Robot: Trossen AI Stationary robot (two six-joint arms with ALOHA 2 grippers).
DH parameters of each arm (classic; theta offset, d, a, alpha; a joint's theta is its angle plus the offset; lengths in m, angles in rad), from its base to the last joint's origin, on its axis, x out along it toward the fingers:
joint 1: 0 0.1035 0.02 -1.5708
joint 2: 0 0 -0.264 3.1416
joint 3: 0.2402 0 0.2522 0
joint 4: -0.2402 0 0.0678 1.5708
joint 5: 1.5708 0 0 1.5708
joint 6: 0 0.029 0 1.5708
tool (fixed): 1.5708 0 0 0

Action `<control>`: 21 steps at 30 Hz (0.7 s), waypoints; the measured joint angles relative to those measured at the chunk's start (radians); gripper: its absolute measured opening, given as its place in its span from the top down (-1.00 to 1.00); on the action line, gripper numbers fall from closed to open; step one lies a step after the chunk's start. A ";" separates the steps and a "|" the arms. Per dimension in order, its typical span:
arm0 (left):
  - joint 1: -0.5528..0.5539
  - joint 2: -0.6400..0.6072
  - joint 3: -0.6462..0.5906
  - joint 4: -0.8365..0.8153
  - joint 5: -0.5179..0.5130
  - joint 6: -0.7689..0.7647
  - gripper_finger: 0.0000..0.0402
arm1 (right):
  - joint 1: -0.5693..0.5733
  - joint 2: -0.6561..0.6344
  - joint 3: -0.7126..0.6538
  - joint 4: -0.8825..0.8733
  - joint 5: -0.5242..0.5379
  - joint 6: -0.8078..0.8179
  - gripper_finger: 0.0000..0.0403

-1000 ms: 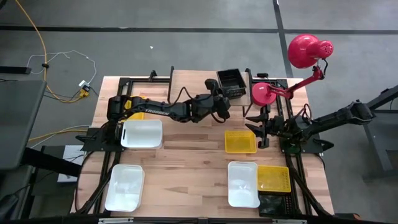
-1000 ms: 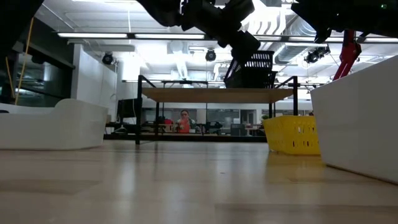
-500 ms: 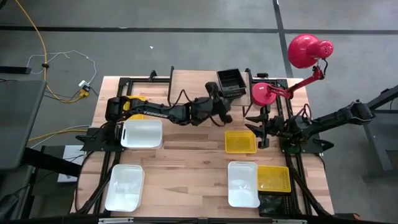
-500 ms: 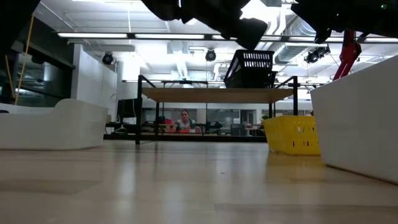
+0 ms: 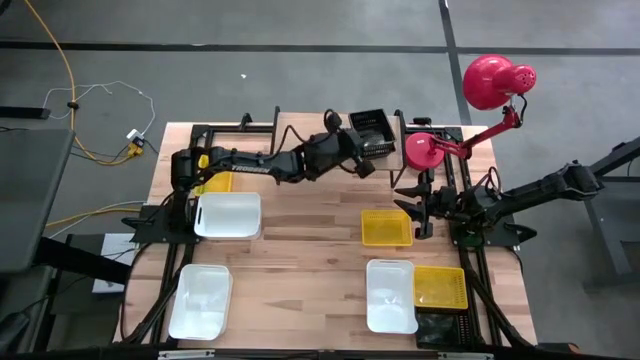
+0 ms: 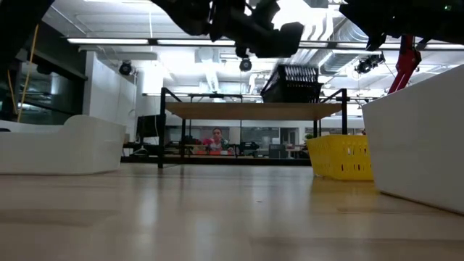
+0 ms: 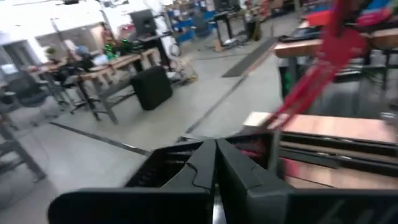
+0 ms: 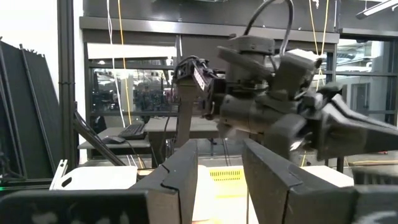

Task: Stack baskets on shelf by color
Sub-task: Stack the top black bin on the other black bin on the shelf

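A black basket (image 5: 369, 129) lies tilted on the right end of the shelf (image 5: 305, 128), a light wood top on black legs. My left gripper (image 5: 359, 160) is shut just at the basket's near rim, and I see nothing between its fingers. From the left wrist, the closed fingertips (image 7: 216, 163) point at the black basket (image 7: 163, 174). In the low view the basket (image 6: 293, 81) leans on the shelf (image 6: 239, 110) below the left gripper (image 6: 279, 38). My right gripper (image 5: 415, 214) waits open beside a yellow basket (image 5: 386, 228).
White baskets sit at the left (image 5: 228, 215), front left (image 5: 200, 300) and front right (image 5: 390, 295), with a yellow basket (image 5: 440, 287) beside the last. Another yellow basket (image 5: 218, 183) shows under the left arm. A red lamp (image 5: 423, 150) stands right of the shelf.
The left gripper has shut its fingers and swung back toward the shelf, up to the black basket. The basket's tilt has changed slightly. The right arm has not moved.
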 joint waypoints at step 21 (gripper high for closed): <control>0.027 -0.025 0.000 -0.256 -0.359 0.105 1.00 | 0.000 0.000 0.000 -0.006 0.002 0.027 0.43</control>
